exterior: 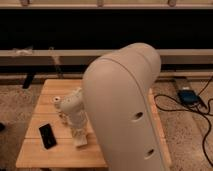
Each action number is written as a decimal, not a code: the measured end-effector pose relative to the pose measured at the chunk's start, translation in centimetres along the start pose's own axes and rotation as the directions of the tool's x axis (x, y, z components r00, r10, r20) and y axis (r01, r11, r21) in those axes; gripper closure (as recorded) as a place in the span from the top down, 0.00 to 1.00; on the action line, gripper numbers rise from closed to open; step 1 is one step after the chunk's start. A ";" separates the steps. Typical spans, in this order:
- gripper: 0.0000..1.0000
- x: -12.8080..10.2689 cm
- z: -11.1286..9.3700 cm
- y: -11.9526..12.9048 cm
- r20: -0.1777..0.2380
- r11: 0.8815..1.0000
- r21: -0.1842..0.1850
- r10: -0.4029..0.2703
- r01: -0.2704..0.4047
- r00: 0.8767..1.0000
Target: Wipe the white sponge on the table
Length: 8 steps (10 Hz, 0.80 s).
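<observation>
The light wooden table (45, 152) stands at the left of the camera view. My arm's large cream link (125, 110) fills the middle and hides much of the tabletop. My gripper (80, 141) reaches down toward the table's front half, right of a black phone-like slab (47, 136). A pale shape sits at the gripper's tip, touching the tabletop; I cannot tell whether it is the white sponge. No other sponge shows; the arm may hide it.
A small white figurine bottle (57, 100) stands behind the gripper arm, partly hidden. A blue box (187, 96) with black cables (206, 120) lies on the speckled floor at the right. A long dark bench or wall runs along the back.
</observation>
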State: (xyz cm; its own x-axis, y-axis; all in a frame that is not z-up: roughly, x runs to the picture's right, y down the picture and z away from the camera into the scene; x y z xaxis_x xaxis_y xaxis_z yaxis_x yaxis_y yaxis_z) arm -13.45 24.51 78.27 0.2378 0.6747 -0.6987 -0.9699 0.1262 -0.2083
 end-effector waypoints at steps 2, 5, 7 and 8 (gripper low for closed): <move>0.80 1.1 -0.4 -3.7 -0.019 0.999 0.022 0.047 -0.047 0.999; 0.80 0.4 -1.8 -7.4 -0.010 0.994 0.028 0.104 -0.104 0.995; 0.80 -0.8 -4.2 -7.0 -0.018 0.995 0.033 0.098 -0.097 0.995; 0.80 -1.2 -5.4 -6.8 -0.033 0.995 0.038 0.090 -0.089 0.995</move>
State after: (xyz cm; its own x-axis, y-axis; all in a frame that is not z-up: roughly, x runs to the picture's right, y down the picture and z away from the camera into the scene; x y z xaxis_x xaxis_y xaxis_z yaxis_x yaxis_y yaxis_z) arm -6.85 18.96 76.84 0.1511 0.6591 -0.7367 -0.9885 0.0932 -0.1194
